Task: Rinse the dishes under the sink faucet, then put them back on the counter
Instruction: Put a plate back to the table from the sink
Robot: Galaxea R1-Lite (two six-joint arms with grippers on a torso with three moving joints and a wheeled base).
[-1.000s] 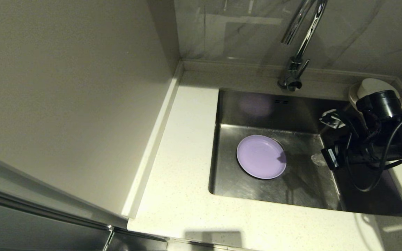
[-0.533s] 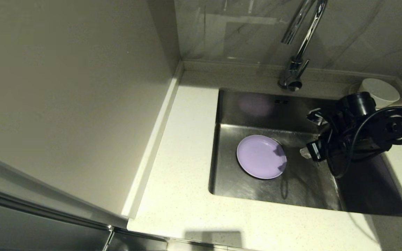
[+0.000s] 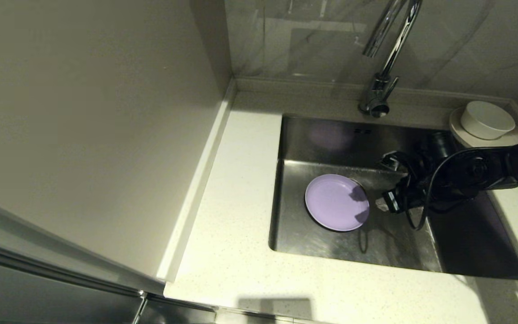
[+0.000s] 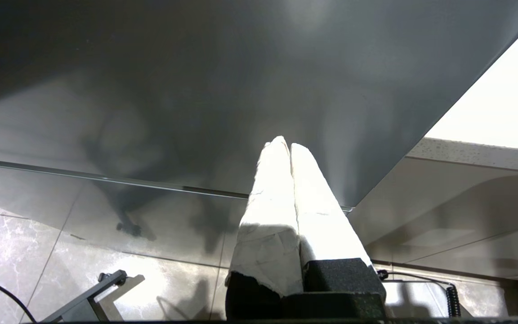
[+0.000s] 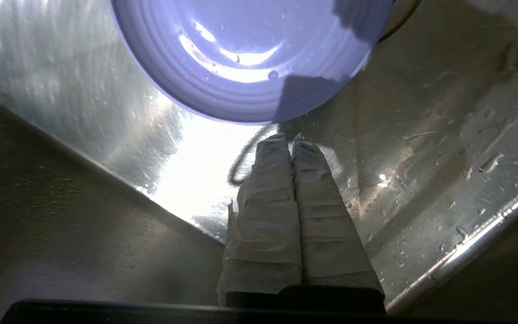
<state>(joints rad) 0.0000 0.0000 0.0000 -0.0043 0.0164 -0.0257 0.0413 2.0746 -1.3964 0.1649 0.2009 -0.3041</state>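
I had the right gripper (image 3: 381, 204), fingers pressed together and empty, low in the sink (image 3: 398, 252) just beside the lilac plate (image 3: 335, 202), so I judged the pickup step was in hand and next called for parting them over its rim.

Brushed steel sink (image 3: 389, 252) – glossy lilac plate (image 3: 336, 202) – chrome faucet (image 3: 382, 85)

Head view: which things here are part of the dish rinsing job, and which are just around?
Part of the job: lilac plate in the sink; faucet; white bowl on the cream plate; counter; right gripper, shut.

Just around: wall panel; left gripper, parked.
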